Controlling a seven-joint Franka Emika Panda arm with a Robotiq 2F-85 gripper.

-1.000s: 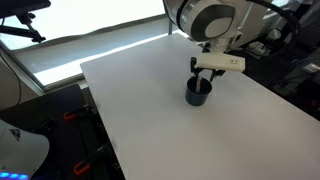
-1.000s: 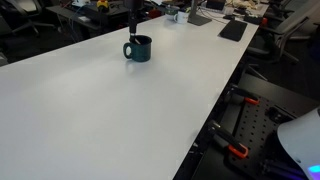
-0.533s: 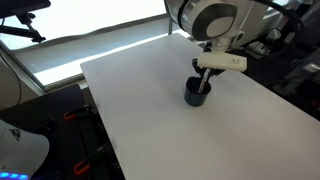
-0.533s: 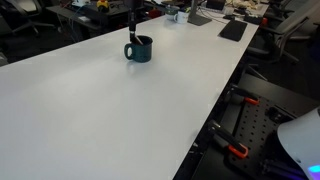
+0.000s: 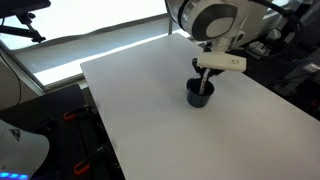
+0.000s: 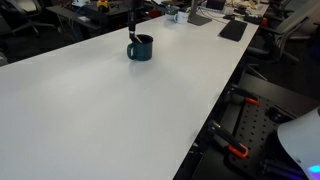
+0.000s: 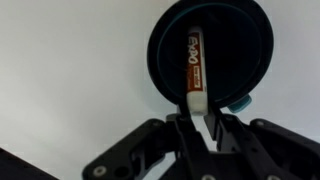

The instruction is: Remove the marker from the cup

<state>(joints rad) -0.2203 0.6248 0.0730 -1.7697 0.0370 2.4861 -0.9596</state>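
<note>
Shifted a hair across the worktop [image 5: 140,115] over the last second, going by the cup [image 5: 199,98] in both exterior views. Otherwise much as before, with no sign of lift.

From the wrist view, looking straight down into the cup [image 7: 158,45], with the marker [image 7: 194,55] inside, lying against the wall on the side nearest the jaws. Long axis running from the cup's middle out to that near rim, pale end outermost, printed barrel deeper in.

Jaws clenched on that pale end, as far as can be judged: one finger tight on each side, no gap showing. Placed right at the cup's near rim, then, and already in line with the marker. No sideways offset to correct, and only one arm on the rig, so no choice of which is nearer.

Probably mid-extraction: grasp made, withdrawal not yet done, with most of the barrel down within the cup.

Next, pull along the marker's own axis, up and away from the cup. Avoid dragging sideways, which risks levering the barrel against the wall and shoving the cup further or tipping it. Worth watching the grip too: held only near one end, so liable to pivot.

In an exterior view, small but visible, the pale marker at the cup [image 6: 141,50]. The wrist hanging close above the cup, well in from the worktop's edges.
</note>
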